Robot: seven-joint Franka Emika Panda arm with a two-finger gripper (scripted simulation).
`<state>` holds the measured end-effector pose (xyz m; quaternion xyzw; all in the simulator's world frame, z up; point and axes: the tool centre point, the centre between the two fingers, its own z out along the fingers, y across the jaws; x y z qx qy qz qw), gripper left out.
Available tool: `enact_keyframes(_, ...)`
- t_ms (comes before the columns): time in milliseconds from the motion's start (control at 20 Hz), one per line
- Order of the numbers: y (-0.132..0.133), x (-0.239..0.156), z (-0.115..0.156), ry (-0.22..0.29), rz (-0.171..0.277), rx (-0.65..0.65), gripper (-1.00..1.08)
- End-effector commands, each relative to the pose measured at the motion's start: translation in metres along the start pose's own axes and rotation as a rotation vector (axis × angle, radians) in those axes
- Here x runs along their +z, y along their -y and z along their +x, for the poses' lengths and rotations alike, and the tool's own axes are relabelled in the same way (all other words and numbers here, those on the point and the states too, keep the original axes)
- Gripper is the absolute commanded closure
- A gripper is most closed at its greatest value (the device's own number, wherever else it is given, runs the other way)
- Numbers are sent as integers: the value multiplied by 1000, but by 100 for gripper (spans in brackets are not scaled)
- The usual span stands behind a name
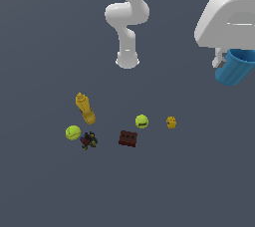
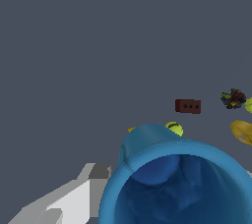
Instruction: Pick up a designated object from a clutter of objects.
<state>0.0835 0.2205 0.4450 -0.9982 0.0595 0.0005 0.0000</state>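
The blue cup (image 1: 238,67) hangs tilted high above the floor at the exterior view's right, with my gripper (image 1: 225,59) shut on it under the white hand. In the wrist view the cup (image 2: 147,144) fills the near part of the frame with its hollow mouth showing, and one grey finger (image 2: 96,183) presses against its wall. The clutter lies far below: a yellow bottle (image 1: 85,108), two yellow-green balls (image 1: 72,132) (image 1: 141,121), a dark red brick (image 1: 128,138), a dark multicoloured toy (image 1: 89,140) and a small yellow toy (image 1: 171,122).
The arm's white base (image 1: 127,59) stands behind the clutter on the plain grey floor (image 1: 45,47). The wrist view also catches the brick (image 2: 188,105), the dark toy (image 2: 233,98), one ball (image 2: 174,128) and part of the bottle (image 2: 242,132).
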Motion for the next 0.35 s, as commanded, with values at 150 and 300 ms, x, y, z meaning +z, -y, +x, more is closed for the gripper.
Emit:
enact_keyframes(150, 2, -7, 3, -1, 0, 0, 108)
enact_keyframes(300, 2, -7, 3, -1, 0, 0, 108)
